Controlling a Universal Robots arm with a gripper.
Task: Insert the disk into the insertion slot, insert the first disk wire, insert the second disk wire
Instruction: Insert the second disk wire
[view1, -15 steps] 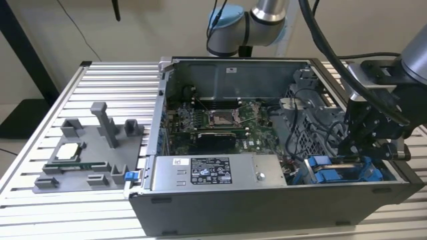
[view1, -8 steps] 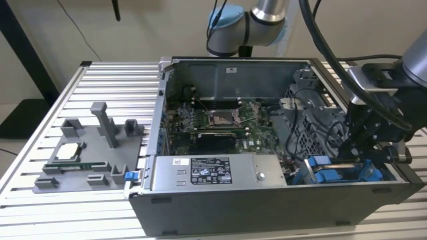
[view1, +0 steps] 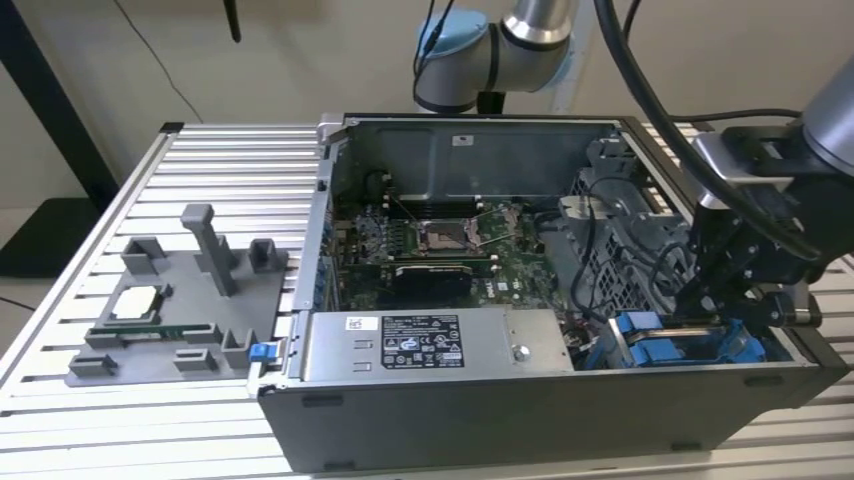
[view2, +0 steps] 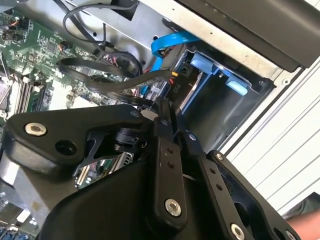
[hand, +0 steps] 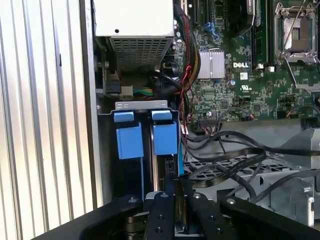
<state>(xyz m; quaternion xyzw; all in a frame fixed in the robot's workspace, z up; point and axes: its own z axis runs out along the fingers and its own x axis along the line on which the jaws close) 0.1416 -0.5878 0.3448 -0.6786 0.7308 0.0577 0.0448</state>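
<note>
Your black two-fingered gripper (hand: 177, 200) has its fingers pressed nearly together, pinching what looks like a black wire connector over the dark grey metal insertion slot (hand: 107, 165). I judge the blue-framed silver disk (hand: 159, 165) already seated in it; the wire insertions look unfinished.

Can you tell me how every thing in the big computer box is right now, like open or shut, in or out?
Dark metal computer case: side open, insides showing.
Black robot gripper: fingers shut together, down at the drive bay.
Dark grey drive bay with blue fittings: the gripper's tips reach into it.
Motherboard's square silver processor socket: empty.
Grey labelled power-supply box: mounted inside the case.
</note>
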